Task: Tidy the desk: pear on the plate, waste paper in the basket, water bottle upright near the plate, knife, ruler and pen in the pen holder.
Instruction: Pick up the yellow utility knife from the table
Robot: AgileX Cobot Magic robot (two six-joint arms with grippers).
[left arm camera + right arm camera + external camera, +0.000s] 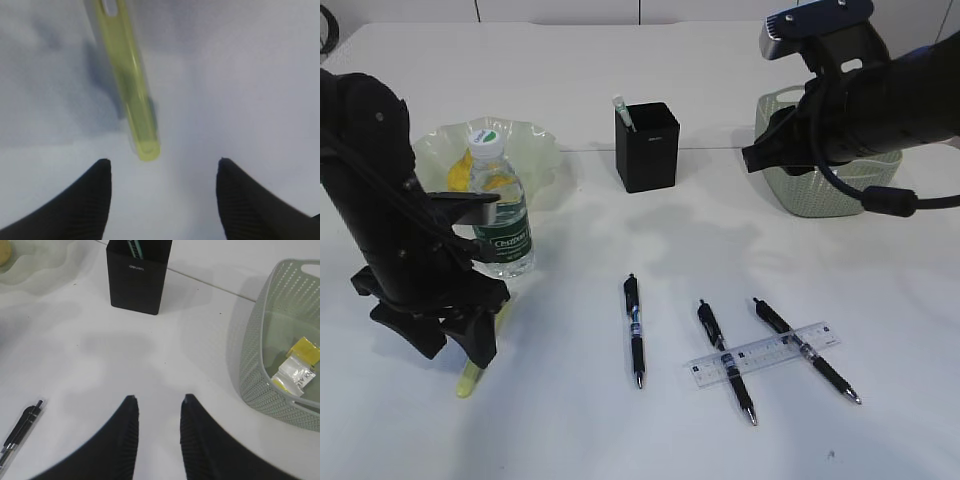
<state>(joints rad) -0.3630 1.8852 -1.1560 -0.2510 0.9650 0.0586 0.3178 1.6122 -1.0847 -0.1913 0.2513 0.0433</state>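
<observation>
Near the left edge of the desk [650,440] the left arm stands bent over, its left gripper [460,345] pointing straight down just above a slim yellow-green knife [470,380] that lies on the surface; the wrist view shows the jaws spread wide with nothing between them and the knife's [131,85] rounded end lying just ahead of the gap. Just behind that arm the water bottle [500,205] stands upright, white cap on, its dark green label carrying white lettering too small to read, right in front of the plate [535,150], where something yellow shows behind the bottle. Toward the back, at the middle, the pen holder [647,147] has one tool poking out, and small pale lettering, too small to make out, sits on its front face [136,277]. Along the front, three black pens [635,330] lie apart, and the ruler [763,354] rests across the two on the right. By the right edge the right arm reaches in level above the basket [820,190]; the right gripper [159,432] hovers over bare desk, jaws narrowly parted and holding nothing. The waste paper [299,365] lies inside the basket.
</observation>
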